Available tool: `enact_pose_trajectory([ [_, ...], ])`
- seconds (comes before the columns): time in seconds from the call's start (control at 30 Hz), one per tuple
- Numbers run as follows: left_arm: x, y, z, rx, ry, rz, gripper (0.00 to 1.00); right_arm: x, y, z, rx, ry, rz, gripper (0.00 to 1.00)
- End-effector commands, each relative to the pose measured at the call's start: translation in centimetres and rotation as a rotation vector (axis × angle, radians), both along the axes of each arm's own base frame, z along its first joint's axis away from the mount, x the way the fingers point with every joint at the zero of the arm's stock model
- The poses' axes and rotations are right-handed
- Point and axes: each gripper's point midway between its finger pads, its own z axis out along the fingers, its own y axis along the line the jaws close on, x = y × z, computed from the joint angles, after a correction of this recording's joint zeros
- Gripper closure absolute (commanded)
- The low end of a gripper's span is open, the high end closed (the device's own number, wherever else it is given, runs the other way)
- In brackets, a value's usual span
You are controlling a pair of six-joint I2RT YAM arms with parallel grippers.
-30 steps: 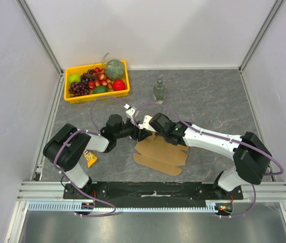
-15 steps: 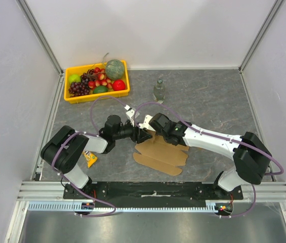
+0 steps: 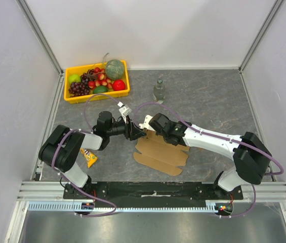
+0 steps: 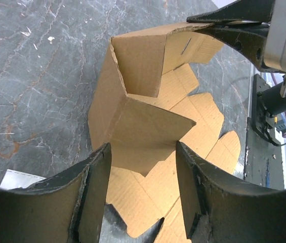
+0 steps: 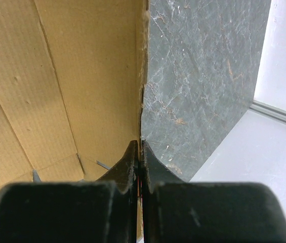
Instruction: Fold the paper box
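the paper box (image 3: 162, 154) lies on the grey tabletop (image 3: 208, 101) just in front of the two arms. most of the die-cut sheet is flat, while its far left part stands up in a half-formed corner of creased panels. the right end effector (image 5: 138, 152) is pinched tight on the thin top edge of one raised panel, with the cardboard sandwiched between its fingers. the left end effector (image 4: 143, 152) stands partly spread, facing the raised corner from the left and gripping nothing. the sheet looks like light corrugated board: stiff across each panel, willing to bend only along its scored lines, and likely to spring back if let go. its matte surface should give decent friction, but being so light the whole sheet would probably slide or lift rather than fold unless one end is held. edges and flap tips are the sensible places to grip, close to a crease. a squeeze in the middle of a panel risks a dent or an unwanted kink.
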Motion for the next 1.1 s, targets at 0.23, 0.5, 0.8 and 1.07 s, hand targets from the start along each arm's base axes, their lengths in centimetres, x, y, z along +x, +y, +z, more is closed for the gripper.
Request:
enact_pose_trajectory([
  [0.23, 1.0, 0.7, 2.6, -0.132, -0.027, -0.066, 0.41, 0.8, 0.6, 1.3, 0.001, -0.036, 0.004, 0.98],
  [0.5, 2.1, 0.7, 2.2, -0.122, -0.026, -0.05, 0.42, 0.8, 0.3, 1.1, -0.011, -0.061, -0.013, 0.97],
  [0.8, 2.6, 0.8, 1.8, -0.124, -0.013, -0.052, 0.43, 0.5, 0.3, 1.2, -0.05, -0.162, -0.031, 0.97],
  [1.07, 2.9, 0.7, 1.6, -0.127, -0.011, -0.059, 0.43, 0.3, 0.1, 1.1, -0.066, -0.243, -0.052, 0.96],
])
